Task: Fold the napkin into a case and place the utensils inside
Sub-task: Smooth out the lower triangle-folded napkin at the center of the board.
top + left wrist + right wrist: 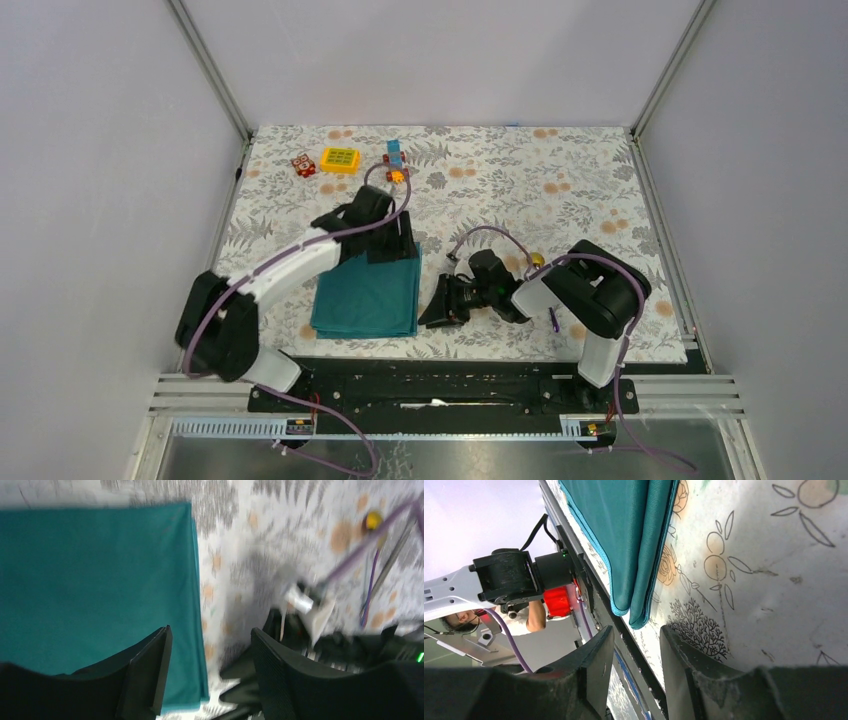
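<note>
A worktop is covered by a smooth printed sheet (520, 180) patterned with grey leaves and orange blossoms. On it lies a dark teal cloth napkin (365, 300), folded into a soft, flat rectangle. It sits close to the near edge, left of the middle. Seen from low down on the right, its rounded folded edges (624, 530) show stacked layers with a finely woven surface.

The left gripper (395, 245), with black plastic fingers on a white arm, hangs over the napkin's far right corner. Its jaws are spread apart and grasp nothing. In its own blurred view, the left gripper (210, 632) has one finger above the teal cloth (95, 580) and the other above the printed sheet.

The right gripper (432, 305) is also black and lies low, just right of the napkin, pointing towards it. The right gripper (636, 630) has its jaws parted with only the sheet between them.

Two thin utensils lie right of the middle, beside the right arm. One is a purple-handled piece (369, 592) with a round golden head (537, 260), and the other is a slim silvery-grey piece (392, 560). Both are blurred.

Along the far edge, towards the left corner, stand a small red-brown block (303, 165), a flat yellow block (340, 160) and a blue-and-orange toy (396, 160).
</note>
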### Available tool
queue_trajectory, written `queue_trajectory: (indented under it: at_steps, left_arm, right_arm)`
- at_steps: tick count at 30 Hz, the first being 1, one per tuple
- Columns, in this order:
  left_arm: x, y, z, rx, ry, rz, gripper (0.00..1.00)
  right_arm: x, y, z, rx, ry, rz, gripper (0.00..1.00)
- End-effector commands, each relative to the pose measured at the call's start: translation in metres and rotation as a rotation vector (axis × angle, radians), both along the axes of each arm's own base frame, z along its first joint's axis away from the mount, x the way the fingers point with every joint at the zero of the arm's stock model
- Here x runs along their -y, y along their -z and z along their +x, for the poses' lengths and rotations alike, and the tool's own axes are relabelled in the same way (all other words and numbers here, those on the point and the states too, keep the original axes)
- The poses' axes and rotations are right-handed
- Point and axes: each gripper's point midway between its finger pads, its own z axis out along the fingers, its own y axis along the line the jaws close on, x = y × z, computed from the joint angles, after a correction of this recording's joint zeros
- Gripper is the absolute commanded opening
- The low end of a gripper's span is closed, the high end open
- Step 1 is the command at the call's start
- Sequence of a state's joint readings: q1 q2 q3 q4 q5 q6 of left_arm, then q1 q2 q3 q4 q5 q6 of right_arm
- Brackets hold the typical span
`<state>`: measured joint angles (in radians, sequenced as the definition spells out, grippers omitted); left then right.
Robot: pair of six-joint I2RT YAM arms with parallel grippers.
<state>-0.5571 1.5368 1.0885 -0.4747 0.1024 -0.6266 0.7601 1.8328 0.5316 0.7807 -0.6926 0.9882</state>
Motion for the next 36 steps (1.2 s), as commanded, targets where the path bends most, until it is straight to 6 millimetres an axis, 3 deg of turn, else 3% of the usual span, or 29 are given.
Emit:
queue_trajectory:
  at_steps: [1, 5, 11, 19, 25, 31, 36]
  left_arm:
    - [0.0, 0.018, -0.076, -0.104, 0.08, -0.03, 0.6]
    - [0.009, 0.027, -0.118, -0.118, 0.073, -0.006, 0.54]
    - [0.005, 0.056, -0.138, -0.129, 0.095, 0.232, 0.34]
    - [0.008, 0.066, -0.142, -0.114, 0.127, 0.339, 0.34]
    - [0.005, 0.073, -0.144, -0.125, 0.131, 0.365, 0.33]
    - [0.005, 0.074, -0.145, -0.122, 0.132, 0.371, 0.23]
    - [0.014, 0.066, -0.146, -0.117, 0.15, 0.34, 0.11]
  right_arm:
    - [0.011, 0.01, -0.005, -0.012, -0.004, -0.065, 0.45]
    - [0.007, 0.01, -0.002, -0.008, -0.014, -0.061, 0.38]
    - [-0.004, 0.009, -0.005, -0.011, -0.048, -0.036, 0.31]
    - [-0.007, 0.018, -0.013, -0.031, -0.064, -0.032, 0.25]
    - [-0.012, 0.022, -0.019, -0.038, -0.08, -0.038, 0.28]
    - [-0.014, 0.024, -0.022, -0.042, -0.085, -0.038, 0.27]
    - [-0.015, 0.025, -0.022, -0.044, -0.082, -0.038, 0.15]
